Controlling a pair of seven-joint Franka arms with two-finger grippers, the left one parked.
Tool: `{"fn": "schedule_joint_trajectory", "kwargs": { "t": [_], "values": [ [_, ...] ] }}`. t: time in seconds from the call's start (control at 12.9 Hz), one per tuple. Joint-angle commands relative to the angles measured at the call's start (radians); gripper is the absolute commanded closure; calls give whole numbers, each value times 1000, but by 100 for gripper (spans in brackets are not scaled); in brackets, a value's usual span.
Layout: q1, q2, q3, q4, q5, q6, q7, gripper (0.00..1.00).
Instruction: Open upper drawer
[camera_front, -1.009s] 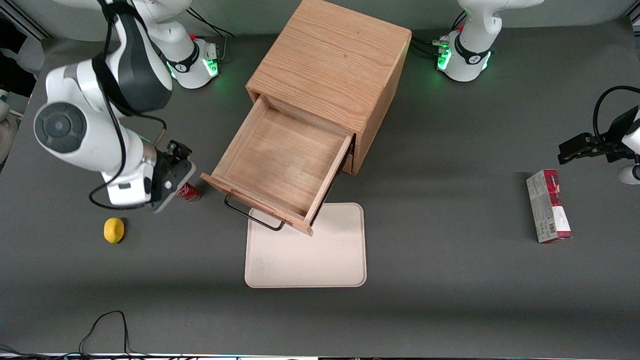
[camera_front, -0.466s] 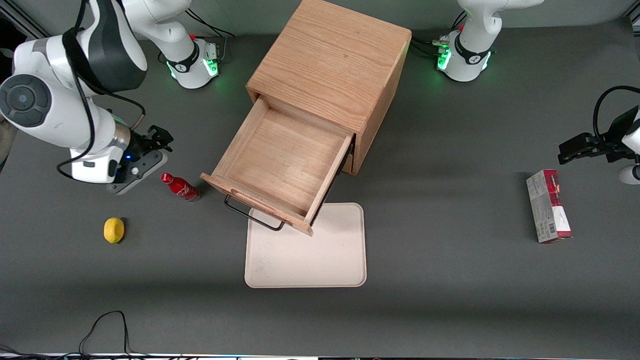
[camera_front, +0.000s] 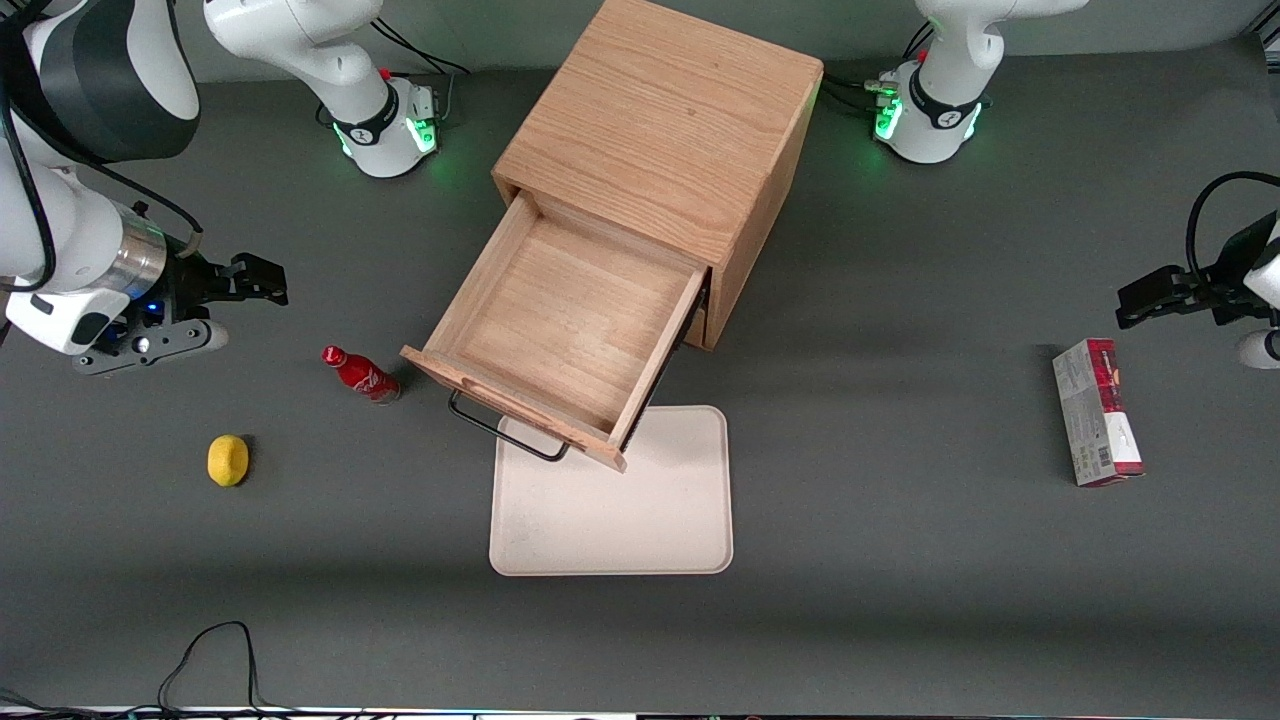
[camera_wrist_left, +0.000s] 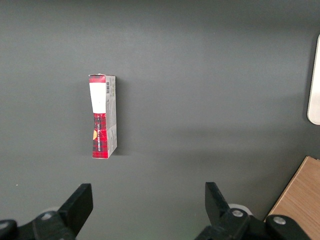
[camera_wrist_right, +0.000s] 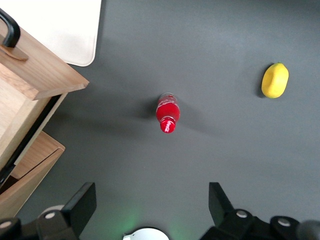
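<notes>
We are looking at a robotics lab: white arm bases (camera_front: 385, 125) are glowing green on a grey-matted counter (camera_front: 900, 560), with cables (camera_front: 215, 650) trailing at its edge.

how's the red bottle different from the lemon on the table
The red bottle is slim, capped and stands upright close beside the open upper drawer; the lemon is yellow, rounded and sits nearer the front camera. Both are on the table below the open, empty hand.
</notes>
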Motion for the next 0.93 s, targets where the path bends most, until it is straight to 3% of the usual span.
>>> {"fn": "schedule_joint_trajectory", "kwargs": {
  "t": [0.0,0.16,0.39,0.62,0.85],
  "values": [
    [16,-96,-4,-98,6,65,38,0],
    [10,-157,14,-171,4,178,120,1],
    [-3,-166,25,-169,15,134,131,0],
    [-189,-159,184,-149,19,96,131,0],
    [-195,-142,194,-116,7,94,118,0]
  ]
}}
